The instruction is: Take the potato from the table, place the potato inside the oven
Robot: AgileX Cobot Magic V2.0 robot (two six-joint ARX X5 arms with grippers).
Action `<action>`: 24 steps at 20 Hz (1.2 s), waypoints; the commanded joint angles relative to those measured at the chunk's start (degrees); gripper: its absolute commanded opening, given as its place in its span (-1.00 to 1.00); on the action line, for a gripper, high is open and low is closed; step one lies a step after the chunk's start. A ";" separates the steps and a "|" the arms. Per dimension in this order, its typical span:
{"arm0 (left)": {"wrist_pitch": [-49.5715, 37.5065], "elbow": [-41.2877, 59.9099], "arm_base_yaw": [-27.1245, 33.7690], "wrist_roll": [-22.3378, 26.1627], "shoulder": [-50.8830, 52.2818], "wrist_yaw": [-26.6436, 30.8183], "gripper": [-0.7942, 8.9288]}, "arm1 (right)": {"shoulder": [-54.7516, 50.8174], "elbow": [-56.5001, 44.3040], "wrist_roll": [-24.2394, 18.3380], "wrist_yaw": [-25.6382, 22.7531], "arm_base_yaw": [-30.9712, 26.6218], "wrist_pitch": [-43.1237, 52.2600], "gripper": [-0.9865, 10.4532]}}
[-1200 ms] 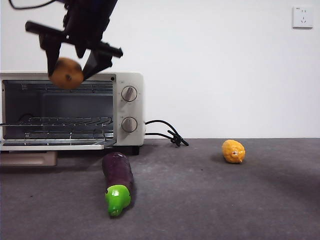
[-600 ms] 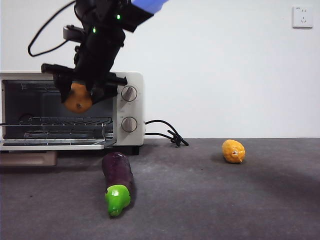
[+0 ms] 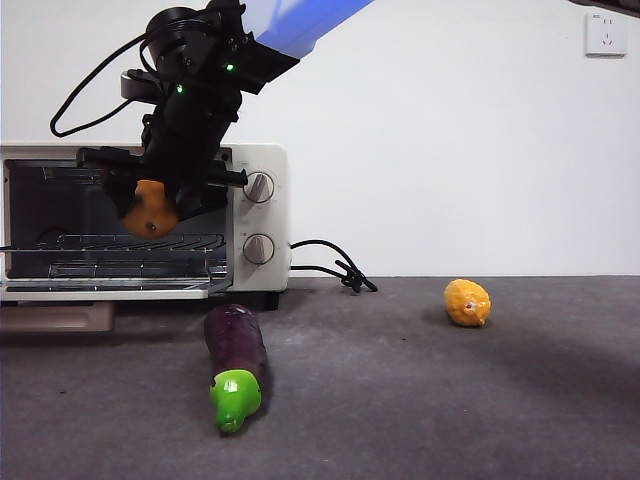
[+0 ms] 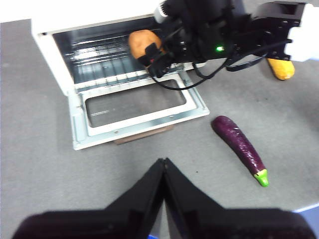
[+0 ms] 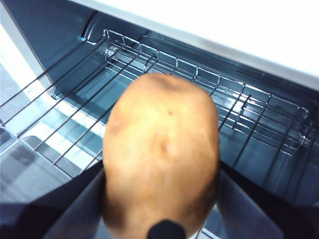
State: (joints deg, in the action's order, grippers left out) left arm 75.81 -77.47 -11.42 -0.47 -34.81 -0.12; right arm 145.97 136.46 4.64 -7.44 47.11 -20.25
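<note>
Black right gripper (image 3: 150, 195), green lights, looping black cable, blue upper arm

One potato (image 3: 150, 211), one toaster oven (image 3: 255, 215) with two round knobs, one purple eggplant (image 3: 236, 360), one yellow lemon-like fruit (image 3: 467, 302), one black power cord (image 3: 335, 264), one wall socket (image 3: 605, 33), two claws: right claw (image 3: 155, 200), left claw (image 4: 163, 172).
</note>
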 commanded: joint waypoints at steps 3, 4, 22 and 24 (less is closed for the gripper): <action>-0.37 0.31 -0.15 0.63 0.13 0.35 -0.85 | 1.27 -0.48 -0.35 -0.07 0.07 0.83 -0.73; -0.35 0.31 -0.15 0.63 0.13 0.33 -0.85 | 1.27 -0.48 -0.37 -0.11 0.04 0.83 -0.59; -0.37 0.31 -0.15 0.70 -0.68 0.33 -0.85 | 1.07 0.83 0.87 -5.27 0.55 -2.45 0.18; -0.37 0.31 -0.15 0.70 -0.81 0.35 -0.85 | 1.07 3.61 2.01 -6.29 0.94 -8.07 0.18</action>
State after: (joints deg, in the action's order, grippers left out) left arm 75.79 -77.47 -11.42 -0.47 -35.68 0.08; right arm 145.97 139.35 5.61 -13.54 47.97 -29.12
